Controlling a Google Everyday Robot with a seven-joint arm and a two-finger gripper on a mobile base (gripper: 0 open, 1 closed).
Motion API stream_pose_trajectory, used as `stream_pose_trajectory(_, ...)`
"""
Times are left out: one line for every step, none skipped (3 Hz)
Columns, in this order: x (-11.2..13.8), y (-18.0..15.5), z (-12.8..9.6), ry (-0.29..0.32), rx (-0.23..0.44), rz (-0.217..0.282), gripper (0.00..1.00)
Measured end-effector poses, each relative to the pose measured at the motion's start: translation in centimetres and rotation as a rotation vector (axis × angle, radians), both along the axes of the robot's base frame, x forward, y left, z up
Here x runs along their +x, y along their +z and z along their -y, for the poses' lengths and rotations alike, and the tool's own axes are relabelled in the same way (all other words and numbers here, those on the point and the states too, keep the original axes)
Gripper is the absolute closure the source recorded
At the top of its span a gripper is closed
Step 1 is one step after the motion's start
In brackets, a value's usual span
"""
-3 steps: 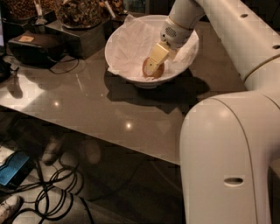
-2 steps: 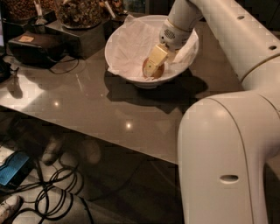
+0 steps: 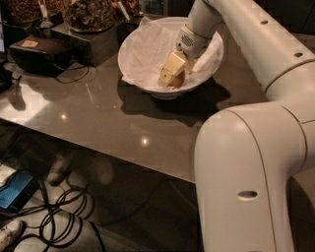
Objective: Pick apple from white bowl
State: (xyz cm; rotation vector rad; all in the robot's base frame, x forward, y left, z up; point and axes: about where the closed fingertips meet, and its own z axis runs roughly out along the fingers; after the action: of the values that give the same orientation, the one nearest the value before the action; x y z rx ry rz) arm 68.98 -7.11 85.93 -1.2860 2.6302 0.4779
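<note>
Where end effector [image 3: 171,73] meets apple [image 3: 179,80] inside white bowl [image 3: 165,92], grip cannot be told, rim near.

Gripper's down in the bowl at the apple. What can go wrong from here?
1. The gripper is low in the bowl, right at the apple, which lies on crumpled napkins: paper may get pinched and lift too.
2. The apple looks round and shiny, so it may slip or roll aside.
3. The bowl stands loose on the table; a sideways pull might tip it.

End effector [image 3: 171,75] inside white bowl [image 3: 162,91], jars [image 3: 88,12] behind
</note>
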Motion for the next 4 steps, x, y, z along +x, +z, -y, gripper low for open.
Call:
stream_pose_trajectory(0.10, -0.22, -0.10, 0.001, -0.003, 0.000, 0.32)
stream_pose_trajectory(0.10, -0.22, -0.10, 0.001, -0.003, 0.000, 0.55)
stream_pose_trajectory(0.10, -0.22, -0.10, 0.001, -0.003, 0.000, 0.78)
stream_pose_trajectory(0.84, -0.21, -0.53, -0.003, 0.005, 0.031, 0.99)
